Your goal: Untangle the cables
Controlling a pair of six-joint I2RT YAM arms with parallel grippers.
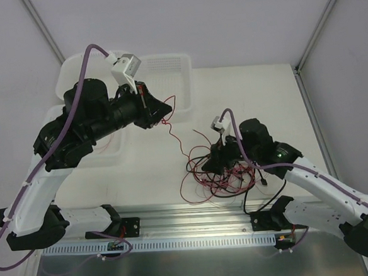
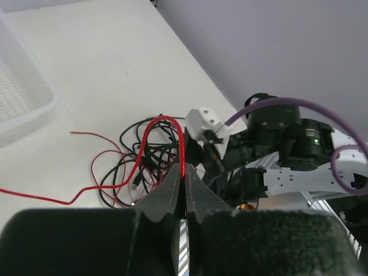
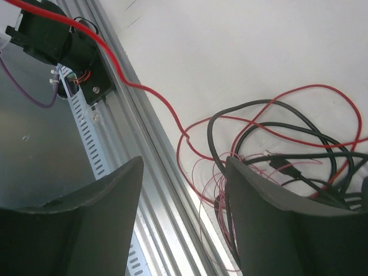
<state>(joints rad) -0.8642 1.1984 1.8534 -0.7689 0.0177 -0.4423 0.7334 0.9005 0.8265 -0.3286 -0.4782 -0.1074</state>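
Left gripper (image 2: pixel 184 175) is clamped on a red wire (image 2: pixel 181 138) at the right edge of the white tray (image 1: pixel 185 59). Right gripper (image 3: pixel 184 167) stands open over the cable tangle (image 1: pixel 221 176), which lies right of the tray.

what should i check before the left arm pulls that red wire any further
1. Grip: the left gripper is shut on the red wire: ok.
2. Path: the red wire running free of snags from there down into the pile: cannot tell, it vanishes among the loops.
3. Other arm: the right gripper is open and holds nothing: ok.
4. Anchor: the black cables sitting inside the right gripper's gap, ready to be pinned: not ok, they lie off to one side of it.
5. Separation: the pile pulled apart: not ok, red and black strands are looped together.
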